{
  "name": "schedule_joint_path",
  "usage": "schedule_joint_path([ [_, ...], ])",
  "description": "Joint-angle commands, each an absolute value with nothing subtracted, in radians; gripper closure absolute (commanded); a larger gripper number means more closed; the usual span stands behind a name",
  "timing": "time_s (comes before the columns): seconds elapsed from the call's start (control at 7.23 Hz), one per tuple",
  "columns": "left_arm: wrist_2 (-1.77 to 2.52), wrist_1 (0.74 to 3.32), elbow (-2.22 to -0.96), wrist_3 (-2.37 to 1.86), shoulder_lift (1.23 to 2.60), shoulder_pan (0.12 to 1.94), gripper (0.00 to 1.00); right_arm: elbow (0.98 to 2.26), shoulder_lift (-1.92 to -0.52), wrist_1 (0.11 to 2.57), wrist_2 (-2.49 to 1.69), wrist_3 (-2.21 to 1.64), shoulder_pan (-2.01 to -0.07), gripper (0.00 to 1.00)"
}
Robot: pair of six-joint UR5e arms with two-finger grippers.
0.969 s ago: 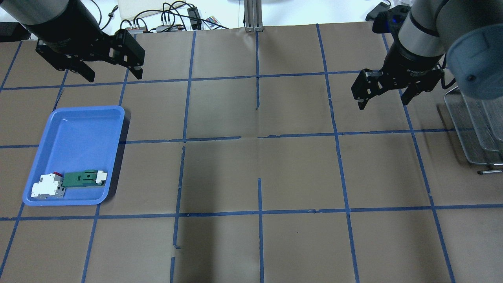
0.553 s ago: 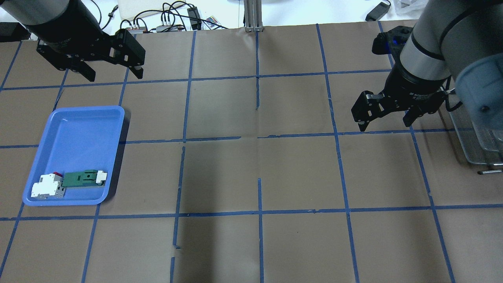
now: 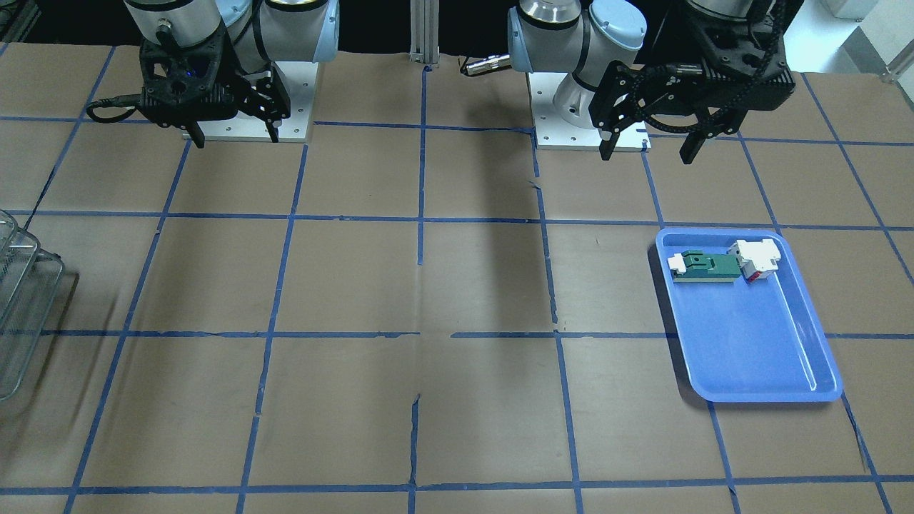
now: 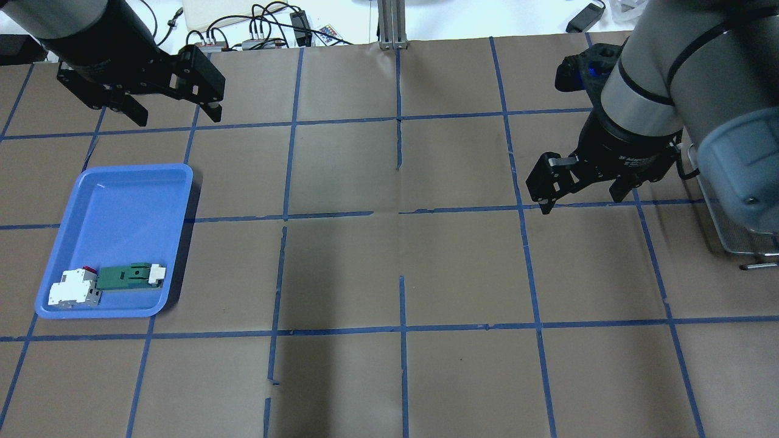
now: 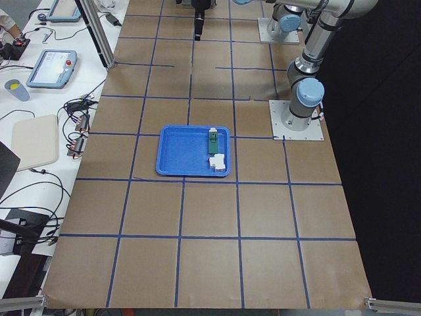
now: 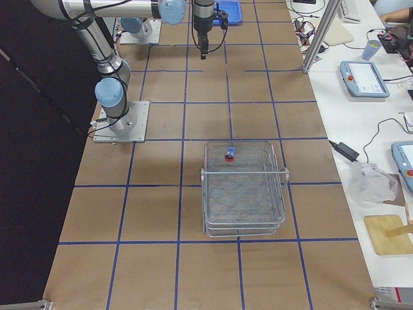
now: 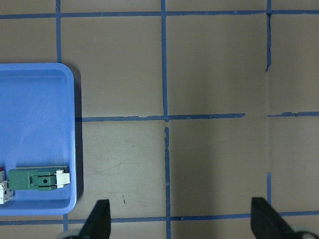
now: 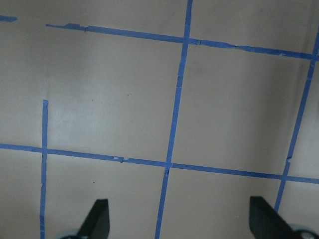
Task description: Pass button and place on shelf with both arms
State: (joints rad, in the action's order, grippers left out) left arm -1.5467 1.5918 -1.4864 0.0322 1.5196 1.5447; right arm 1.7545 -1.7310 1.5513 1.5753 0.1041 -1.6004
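Observation:
The button point(image 6: 229, 155), with its red cap, sits on the top tier of the silver wire shelf point(image 6: 244, 194) in the exterior right view. The shelf also shows at the edge of the front view point(image 3: 21, 300), and in the overhead view point(image 4: 727, 234) it is mostly hidden behind my right arm. My right gripper point(image 4: 579, 199) point(image 3: 235, 137) point(image 8: 179, 221) is open and empty, above bare table to the left of the shelf. My left gripper point(image 4: 173, 112) point(image 3: 648, 151) point(image 7: 182, 221) is open and empty, beyond the blue tray's far end.
The blue tray point(image 4: 122, 207) point(image 3: 757, 343) holds a green-and-white flat block point(image 4: 125, 277) and a white-and-red block point(image 4: 73, 287) at its near end. Cables and power bricks point(image 4: 261, 30) and an aluminium post point(image 4: 392, 24) line the far edge.
My right gripper has moved down and a little left in the overhead view, away from the shelf, staying open. The left arm and the tray's blocks have not moved.

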Motion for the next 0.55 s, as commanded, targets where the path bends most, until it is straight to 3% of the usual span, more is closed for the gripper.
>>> schedule_joint_path([
  [0.0, -1.548, 1.592, -1.486, 0.032, 1.519, 1.545, 0.00, 1.753, -1.732, 1.548, 1.569, 0.100, -1.605, 0.00],
  [0.42, -1.546, 1.592, -1.488, 0.032, 1.519, 1.546, 0.00, 1.752, -1.732, 1.552, 1.565, 0.100, -1.600, 0.00],
])
